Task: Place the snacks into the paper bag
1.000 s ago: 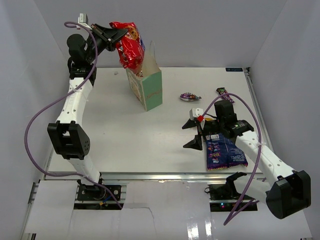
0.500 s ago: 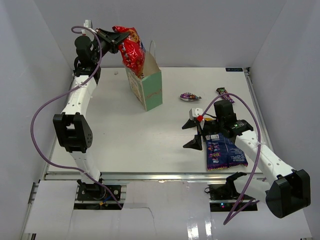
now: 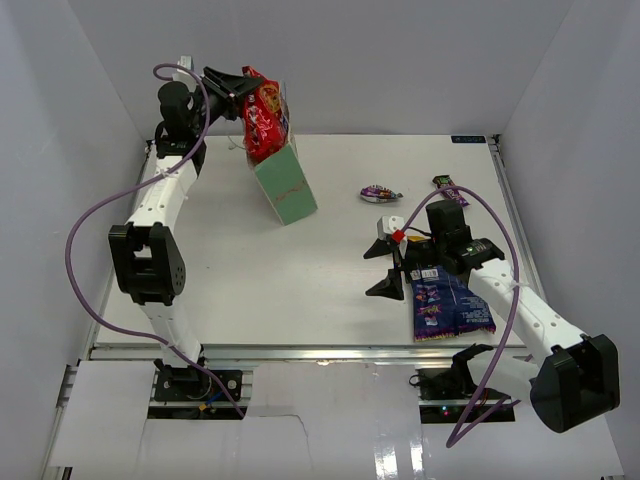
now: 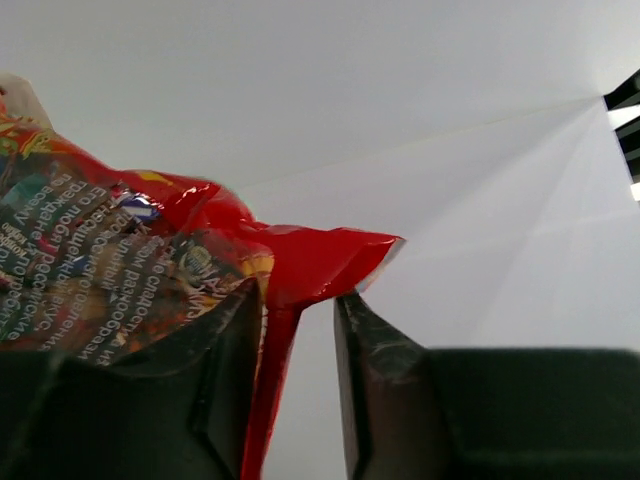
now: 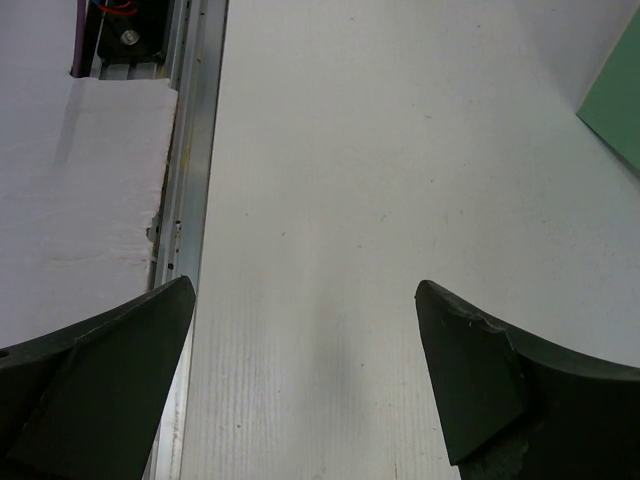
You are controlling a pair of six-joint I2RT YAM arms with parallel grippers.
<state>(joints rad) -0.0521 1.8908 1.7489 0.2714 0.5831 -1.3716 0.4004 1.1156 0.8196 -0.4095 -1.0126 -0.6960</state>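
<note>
My left gripper [image 4: 298, 296] has its jaws parted. The big red bag's [image 3: 263, 115] crimped top edge hangs loose between them, lying against one finger only, so I judge nothing really holds it. Its lower end sits in the mouth of the paper bag [image 3: 288, 185], near the table's [image 3: 300, 270] far edge, left of centre, with most of it above the rim. The paper bag leans, and that is my worry: the tall packet could lever it over or slide off the rim. My right gripper [image 3: 383, 268] hovers wide open and empty, just beside the blue-purple bag [image 3: 447, 310] toward the near right corner.
</note>
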